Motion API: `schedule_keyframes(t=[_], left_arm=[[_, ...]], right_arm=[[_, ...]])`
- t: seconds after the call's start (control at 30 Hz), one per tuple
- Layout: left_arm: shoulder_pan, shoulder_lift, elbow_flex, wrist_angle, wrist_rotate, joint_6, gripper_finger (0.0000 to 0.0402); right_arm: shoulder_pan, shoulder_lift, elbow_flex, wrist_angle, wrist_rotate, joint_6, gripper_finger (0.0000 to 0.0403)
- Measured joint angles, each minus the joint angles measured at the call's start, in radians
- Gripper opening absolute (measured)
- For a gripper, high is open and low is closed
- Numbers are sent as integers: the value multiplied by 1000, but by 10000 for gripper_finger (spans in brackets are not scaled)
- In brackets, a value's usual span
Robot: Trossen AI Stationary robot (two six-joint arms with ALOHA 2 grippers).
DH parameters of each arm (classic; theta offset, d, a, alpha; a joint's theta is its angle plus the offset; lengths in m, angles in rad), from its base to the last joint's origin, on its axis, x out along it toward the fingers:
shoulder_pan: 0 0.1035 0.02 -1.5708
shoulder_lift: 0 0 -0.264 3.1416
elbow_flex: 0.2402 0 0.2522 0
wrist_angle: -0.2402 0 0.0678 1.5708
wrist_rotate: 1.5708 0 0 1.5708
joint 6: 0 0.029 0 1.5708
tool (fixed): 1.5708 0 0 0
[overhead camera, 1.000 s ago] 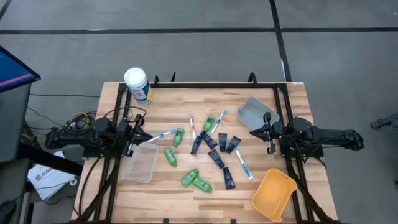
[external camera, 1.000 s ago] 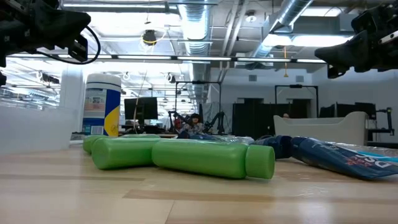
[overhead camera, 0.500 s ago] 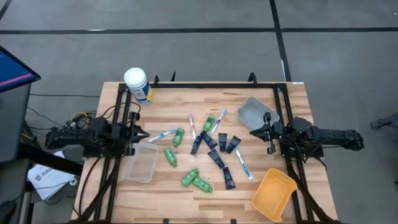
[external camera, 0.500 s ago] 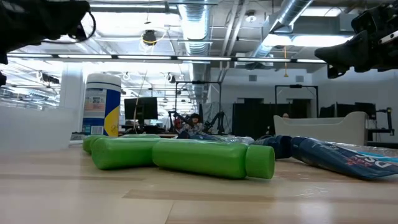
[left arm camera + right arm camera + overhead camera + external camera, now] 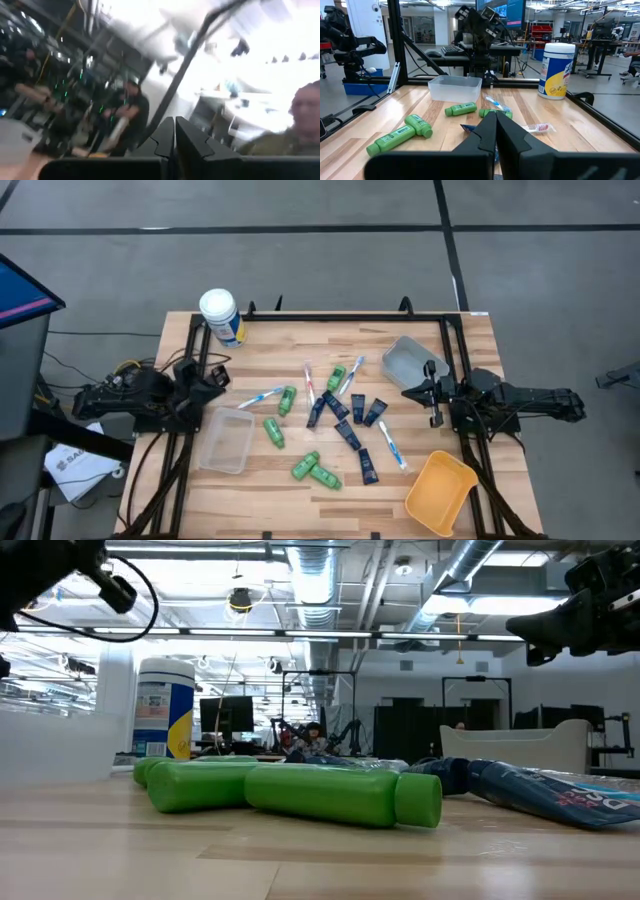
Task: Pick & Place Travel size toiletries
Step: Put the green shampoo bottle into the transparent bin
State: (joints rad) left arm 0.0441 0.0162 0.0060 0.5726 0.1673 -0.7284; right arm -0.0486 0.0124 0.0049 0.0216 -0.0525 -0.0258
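Note:
The travel size toiletries lie scattered on the wooden table's middle: green bottles (image 5: 273, 431) (image 5: 340, 795), navy tubes (image 5: 347, 434) (image 5: 540, 790) and toothbrushes (image 5: 260, 396) (image 5: 390, 444). No gripper touches them. My left gripper (image 5: 213, 373) is at the table's left edge, shut, tipped upward above the table; in its wrist view the shut fingers (image 5: 173, 140) point into the room. My right gripper (image 5: 405, 391) is at the right side, shut and level, facing the pile (image 5: 495, 130).
A clear tub (image 5: 225, 440) stands near my left gripper. A grey tray (image 5: 407, 362) is at the far right and an orange tray (image 5: 440, 491) at the near right. A white-lidded canister (image 5: 220, 316) stands at the far left corner. People show in the room beyond.
My left gripper has tipped upward and rolled about its own line, rising a little; its fingertips have drawn back from the clear tub toward the table's left edge. It stays shut. The toiletries have not moved.

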Motion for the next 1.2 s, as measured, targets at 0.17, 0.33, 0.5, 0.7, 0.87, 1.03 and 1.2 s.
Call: schedule_keyframes(t=[0.17,0.33,0.5,0.7,0.87,1.03,1.2], left_arm=[[0,0,0,135,-283,-38,11],[1,23,55,270,-626,-14,11],[0,242,275,259,-495,9,3],[-1,673,645,-28,-238,139,4],[-32,1017,933,-373,-29,155,32],[-49,1259,1160,-685,165,164,97],[-52,1383,1271,-1006,146,228,160]], right_arm=[[0,0,0,0,0,0,0],[-1,0,0,0,0,-136,0],[-1,0,0,0,0,-272,0],[-1,0,0,0,0,-423,0],[-1,0,0,0,0,-426,0],[-1,0,0,0,0,-426,0],[-1,0,0,0,0,-426,0]])
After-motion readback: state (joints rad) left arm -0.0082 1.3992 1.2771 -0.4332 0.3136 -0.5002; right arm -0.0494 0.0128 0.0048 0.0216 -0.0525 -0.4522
